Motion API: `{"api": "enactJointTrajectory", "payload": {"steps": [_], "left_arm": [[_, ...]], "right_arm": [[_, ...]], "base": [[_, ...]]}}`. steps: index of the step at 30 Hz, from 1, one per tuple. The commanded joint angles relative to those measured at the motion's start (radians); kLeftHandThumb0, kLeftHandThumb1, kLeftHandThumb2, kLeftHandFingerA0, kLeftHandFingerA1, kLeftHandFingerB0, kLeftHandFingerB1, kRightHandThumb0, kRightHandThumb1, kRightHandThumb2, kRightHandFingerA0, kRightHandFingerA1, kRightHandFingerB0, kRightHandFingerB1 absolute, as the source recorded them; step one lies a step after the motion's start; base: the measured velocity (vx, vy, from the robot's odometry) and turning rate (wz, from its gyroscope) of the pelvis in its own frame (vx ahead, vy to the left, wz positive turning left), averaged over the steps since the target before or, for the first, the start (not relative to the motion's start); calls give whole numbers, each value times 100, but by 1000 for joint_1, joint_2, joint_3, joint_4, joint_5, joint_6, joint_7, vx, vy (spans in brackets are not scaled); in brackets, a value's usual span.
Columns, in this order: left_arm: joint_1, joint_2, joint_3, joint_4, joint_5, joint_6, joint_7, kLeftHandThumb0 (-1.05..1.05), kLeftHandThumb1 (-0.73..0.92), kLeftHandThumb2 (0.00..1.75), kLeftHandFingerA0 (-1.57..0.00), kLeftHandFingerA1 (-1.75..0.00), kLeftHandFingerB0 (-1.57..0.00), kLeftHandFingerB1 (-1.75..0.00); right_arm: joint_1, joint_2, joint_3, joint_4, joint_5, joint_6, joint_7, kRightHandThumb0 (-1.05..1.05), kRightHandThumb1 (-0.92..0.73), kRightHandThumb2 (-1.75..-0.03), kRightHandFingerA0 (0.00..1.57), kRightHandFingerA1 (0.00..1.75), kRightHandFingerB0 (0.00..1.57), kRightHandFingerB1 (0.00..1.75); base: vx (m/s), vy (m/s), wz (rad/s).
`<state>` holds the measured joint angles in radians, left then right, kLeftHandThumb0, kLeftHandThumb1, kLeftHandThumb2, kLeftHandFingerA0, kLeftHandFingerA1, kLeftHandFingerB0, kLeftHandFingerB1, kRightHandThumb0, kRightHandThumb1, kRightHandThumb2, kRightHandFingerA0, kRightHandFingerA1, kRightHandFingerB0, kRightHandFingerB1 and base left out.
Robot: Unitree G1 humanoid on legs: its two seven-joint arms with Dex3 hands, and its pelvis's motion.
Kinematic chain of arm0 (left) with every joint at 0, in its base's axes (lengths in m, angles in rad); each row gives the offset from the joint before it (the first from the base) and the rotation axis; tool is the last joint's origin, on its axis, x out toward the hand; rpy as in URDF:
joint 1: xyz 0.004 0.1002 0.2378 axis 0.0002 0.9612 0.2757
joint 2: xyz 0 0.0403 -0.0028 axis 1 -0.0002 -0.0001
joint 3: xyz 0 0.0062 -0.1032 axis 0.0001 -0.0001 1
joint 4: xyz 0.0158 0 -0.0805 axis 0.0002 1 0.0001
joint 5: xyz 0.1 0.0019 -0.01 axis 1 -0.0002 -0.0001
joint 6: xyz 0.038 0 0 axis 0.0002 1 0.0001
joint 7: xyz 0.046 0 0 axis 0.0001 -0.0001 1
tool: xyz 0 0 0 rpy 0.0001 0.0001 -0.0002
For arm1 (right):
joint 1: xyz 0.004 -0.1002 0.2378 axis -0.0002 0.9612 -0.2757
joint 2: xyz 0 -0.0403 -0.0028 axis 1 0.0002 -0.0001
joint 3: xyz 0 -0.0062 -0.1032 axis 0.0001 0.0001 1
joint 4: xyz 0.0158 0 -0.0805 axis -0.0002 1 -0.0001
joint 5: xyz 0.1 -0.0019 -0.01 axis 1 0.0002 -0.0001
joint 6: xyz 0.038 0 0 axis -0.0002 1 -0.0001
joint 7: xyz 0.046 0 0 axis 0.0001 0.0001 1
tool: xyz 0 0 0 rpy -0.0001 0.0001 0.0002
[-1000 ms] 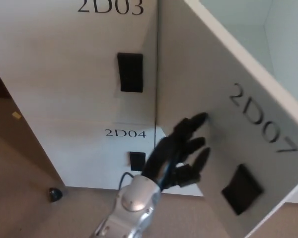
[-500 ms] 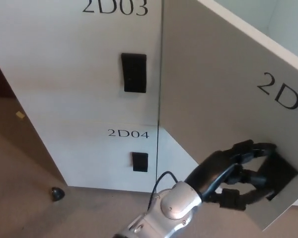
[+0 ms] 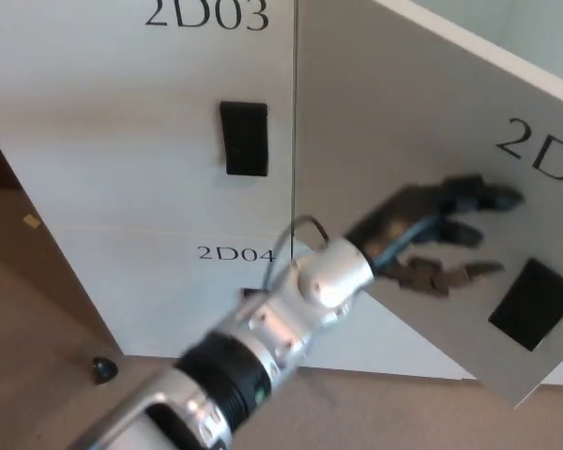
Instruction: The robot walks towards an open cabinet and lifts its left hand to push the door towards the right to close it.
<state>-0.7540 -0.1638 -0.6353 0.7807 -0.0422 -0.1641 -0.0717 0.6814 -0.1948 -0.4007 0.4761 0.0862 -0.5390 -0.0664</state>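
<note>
The open cabinet door [image 3: 394, 141], grey with the label 2D07 partly showing, swings out from its hinge edge near the picture's middle toward the right. A black handle [image 3: 535, 305] sits low on it. My left hand [image 3: 441, 239] reaches up from the lower left on a silver forearm [image 3: 253, 356], fingers spread and open against the door's face, just left of the handle. Whether the fingertips touch the door is hard to tell. The cabinet's pale interior [image 3: 535, 33] shows at the top right. My right hand is out of sight.
Closed white doors 2D03 [image 3: 122, 122] and 2D04 [image 3: 169, 291] stand to the left, each with a black handle. A small dark object [image 3: 101, 368] lies on the brown floor near the cabinet's foot. A dark gap edges the cabinet's left side.
My left arm has risen and stretched further; the hand moved from the door's lower part, at the handle, up to mid-height left of it. The door's angle has changed little.
</note>
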Motion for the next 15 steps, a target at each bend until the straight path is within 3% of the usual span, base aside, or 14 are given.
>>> {"api": "enactJointTrajectory", "payload": {"steps": [1, 2, 3, 5, 6, 10, 11, 15], "left_arm": [[-1093, 204, 243, 426, 29, 265, -54, -57, 64, 60, -26, -34, -20, -28], [-1093, 204, 243, 426, 29, 265, -54, -57, 64, 60, -26, -34, -20, -28], [-1099, 262, 238, 443, 33, 266, -58, -57, 64, 60, -23, -33, -19, -28], [-1099, 283, 236, 450, 34, 264, -57, -57, 64, 60, -23, -33, -19, -28], [-1095, 319, 238, 460, 34, 267, -49, -61, 51, 80, -19, -45, -8, -37], [-1082, 399, 257, 484, 16, 276, -35, -58, 50, 78, -19, -45, -8, -36], [-1060, 438, 256, 489, 17, 273, -36, -34, 48, 101, 0, -48, 0, -48], [-1017, 495, 248, 500, 24, 259, -42, -34, 47, 100, 0, -48, 0, -48]], "right_arm": [[101, 18, -22, -230, 217, -238, 181, -37, -58, -100, 64, 69, 45, 59], [101, 18, -22, -230, 217, -238, 181, -37, -58, -100, 64, 69, 45, 59], [115, 28, -5, -259, 222, -237, 192, -42, -73, -62, 71, 52, 57, 45], [124, 34, 2, -274, 218, -234, 192, -42, -73, -62, 71, 52, 57, 45], [135, 39, 8, -288, 222, -234, 198, -40, -73, -62, 72, 53, 57, 45], [139, 34, 2, -287, 233, -245, 217, -40, -74, -62, 71, 52, 55, 45], [137, 26, -6, -286, 235, -248, 220, -36, -57, -99, 63, 69, 44, 59], [133, 20, -16, -289, 237, -247, 224, -37, -57, -98, 63, 68, 45, 59]], "base": [[0, 0, 0], [0, 0, 0], [0, 0, 0], [0, 0, 0], [0, 0, 0], [0, 0, 0], [0, 0, 0], [0, 0, 0]]}}
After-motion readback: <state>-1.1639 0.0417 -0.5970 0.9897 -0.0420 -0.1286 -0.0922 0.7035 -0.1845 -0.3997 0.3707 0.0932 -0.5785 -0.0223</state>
